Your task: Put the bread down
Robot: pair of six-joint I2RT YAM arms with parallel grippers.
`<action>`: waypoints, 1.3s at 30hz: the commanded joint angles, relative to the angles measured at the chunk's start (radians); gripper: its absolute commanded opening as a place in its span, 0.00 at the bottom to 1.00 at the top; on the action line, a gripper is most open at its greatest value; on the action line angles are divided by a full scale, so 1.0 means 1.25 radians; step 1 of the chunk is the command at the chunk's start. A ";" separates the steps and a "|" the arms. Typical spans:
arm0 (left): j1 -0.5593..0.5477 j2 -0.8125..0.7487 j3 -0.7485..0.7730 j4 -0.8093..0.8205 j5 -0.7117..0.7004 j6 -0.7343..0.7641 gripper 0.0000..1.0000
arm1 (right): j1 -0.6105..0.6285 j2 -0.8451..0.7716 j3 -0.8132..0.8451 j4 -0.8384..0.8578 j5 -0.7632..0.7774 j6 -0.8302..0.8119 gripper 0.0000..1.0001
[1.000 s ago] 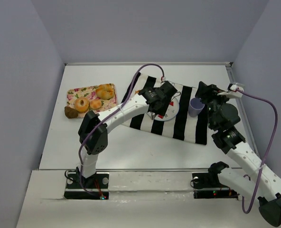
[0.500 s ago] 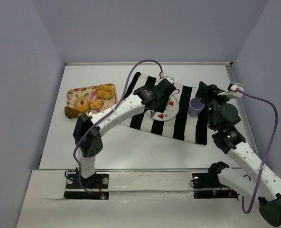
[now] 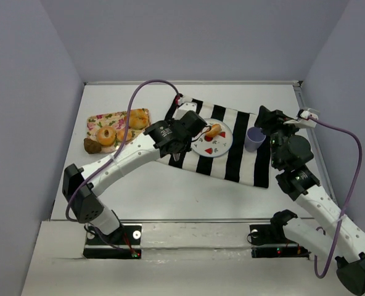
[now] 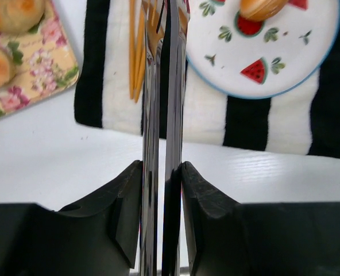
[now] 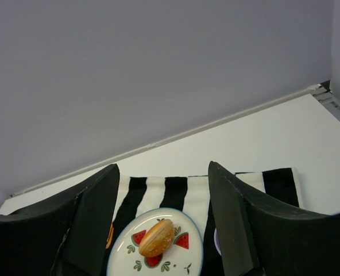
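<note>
From above, I see the bread lying on the white watermelon-print plate, which sits on the striped cloth near the middle of the surface. My left pincer hangs just left of the plate, over the cloth's left part. The right pincer is near a purple cup that stands right of the plate. A floral mat with other breads lies at the far left.

On the left wrist view, the left pincer is clamped narrow on a pair of metal tongs, blades pressed close, reaching over the cloth beside thin wooden sticks. The bread shows at the top edge on the plate, apart from the tongs.

On the right wrist view, the right pincer stands wide, holding nothing. The bread rests mid-plate
</note>
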 commanded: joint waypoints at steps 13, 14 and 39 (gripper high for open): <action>0.010 -0.324 -0.420 -0.187 -0.041 -0.465 0.41 | 0.007 0.005 -0.001 0.029 0.001 0.005 0.69; 0.016 -0.335 -0.444 -0.191 -0.041 -0.491 0.41 | 0.007 0.009 -0.001 0.029 -0.001 0.006 0.69; 0.150 -0.307 -0.619 -0.097 0.048 -0.511 0.94 | 0.007 0.045 0.009 0.029 0.009 0.003 0.69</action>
